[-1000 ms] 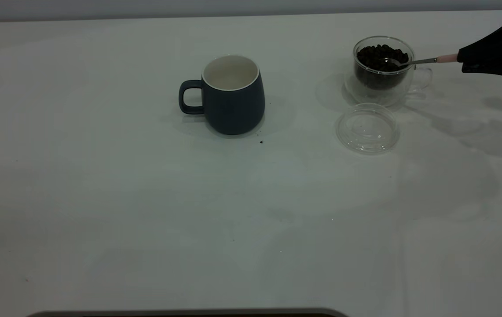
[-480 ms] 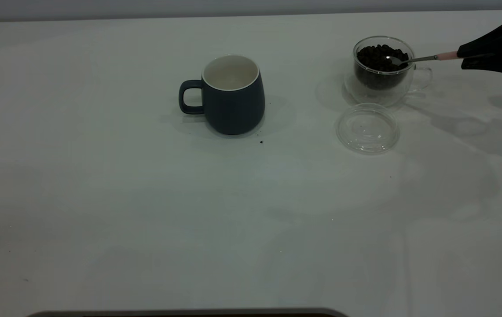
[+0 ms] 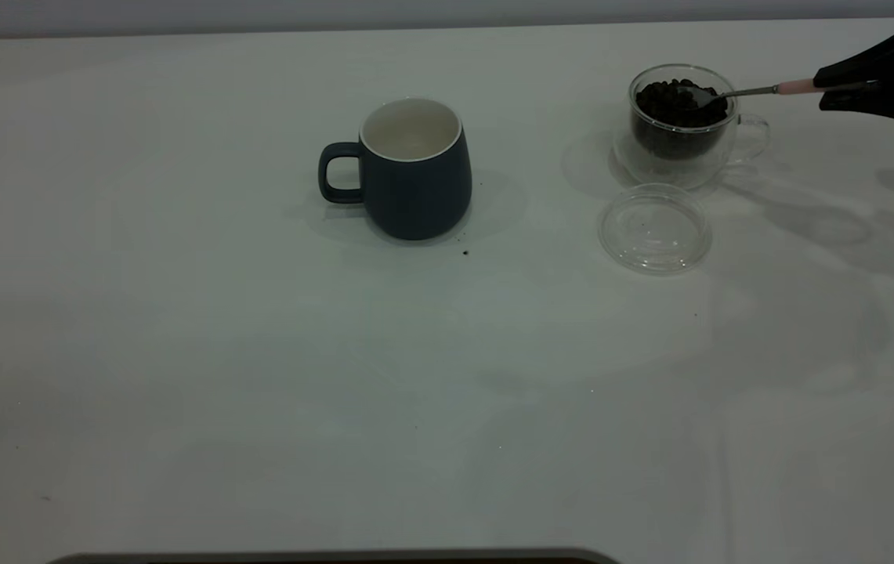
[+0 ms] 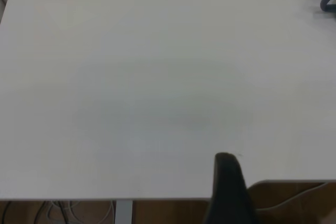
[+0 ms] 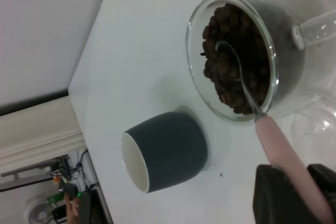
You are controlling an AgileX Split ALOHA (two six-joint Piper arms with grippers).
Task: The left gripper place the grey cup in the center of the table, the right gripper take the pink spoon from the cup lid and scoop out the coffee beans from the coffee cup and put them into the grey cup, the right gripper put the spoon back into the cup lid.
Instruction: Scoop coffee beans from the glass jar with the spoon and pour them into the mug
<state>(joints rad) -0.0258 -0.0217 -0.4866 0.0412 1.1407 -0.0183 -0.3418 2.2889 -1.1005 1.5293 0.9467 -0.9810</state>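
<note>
The grey cup (image 3: pixel 413 168) stands upright near the table's middle, white inside, handle to the left; it also shows in the right wrist view (image 5: pixel 165 150). The glass coffee cup (image 3: pixel 682 125) full of coffee beans (image 5: pixel 236 59) stands at the far right. My right gripper (image 3: pixel 846 86) is shut on the pink spoon (image 3: pixel 795 87) by its handle (image 5: pixel 283 148); the metal bowl (image 5: pixel 227 51) rests on top of the beans at the cup's rim. The clear cup lid (image 3: pixel 654 229) lies just in front of the coffee cup. The left gripper is parked at the table's near edge; one dark finger (image 4: pixel 227 182) shows.
A single dark speck or bean (image 3: pixel 465 252) lies on the white table (image 3: pixel 258 352) just in front of the grey cup. The table's far edge (image 3: pixel 415 27) runs behind the cups.
My right gripper has risen a little, lifting the spoon's bowl from down among the beans up to the cup's rim. The cups and lid have not moved.
</note>
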